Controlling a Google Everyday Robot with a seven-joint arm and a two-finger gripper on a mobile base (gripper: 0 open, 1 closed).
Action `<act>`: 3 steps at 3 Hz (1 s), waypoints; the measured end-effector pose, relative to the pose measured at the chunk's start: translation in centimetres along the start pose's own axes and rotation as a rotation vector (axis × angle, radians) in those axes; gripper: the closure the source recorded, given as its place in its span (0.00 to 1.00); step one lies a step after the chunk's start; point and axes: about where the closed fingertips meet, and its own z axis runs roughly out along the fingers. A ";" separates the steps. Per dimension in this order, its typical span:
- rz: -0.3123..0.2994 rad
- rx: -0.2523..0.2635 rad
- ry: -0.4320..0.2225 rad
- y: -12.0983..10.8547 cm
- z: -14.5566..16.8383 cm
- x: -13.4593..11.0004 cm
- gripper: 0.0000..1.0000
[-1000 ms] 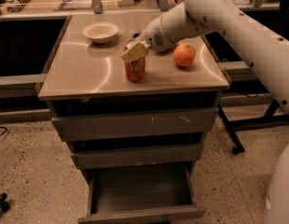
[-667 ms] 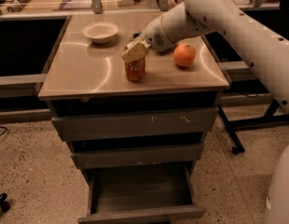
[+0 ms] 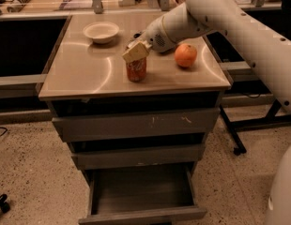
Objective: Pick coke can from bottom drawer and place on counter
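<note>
The coke can (image 3: 136, 71) stands upright on the counter (image 3: 84, 76), near its middle front. My gripper (image 3: 136, 53) is right at the can's top, coming in from the upper right on the white arm, and it covers the can's lid. The bottom drawer (image 3: 143, 193) is pulled open below and its tray looks empty.
A round orange (image 3: 185, 55) lies on the counter right of the can. A white bowl (image 3: 101, 32) sits at the back left. The two upper drawers (image 3: 136, 125) are shut. A dark leg (image 3: 232, 135) stands right of the cabinet. Desks line the back.
</note>
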 end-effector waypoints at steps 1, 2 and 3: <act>0.000 0.000 0.000 0.0 0.0 0.0 0.11; 0.000 0.000 0.000 0.0 0.0 0.0 0.00; 0.000 0.000 0.000 0.0 0.0 0.0 0.00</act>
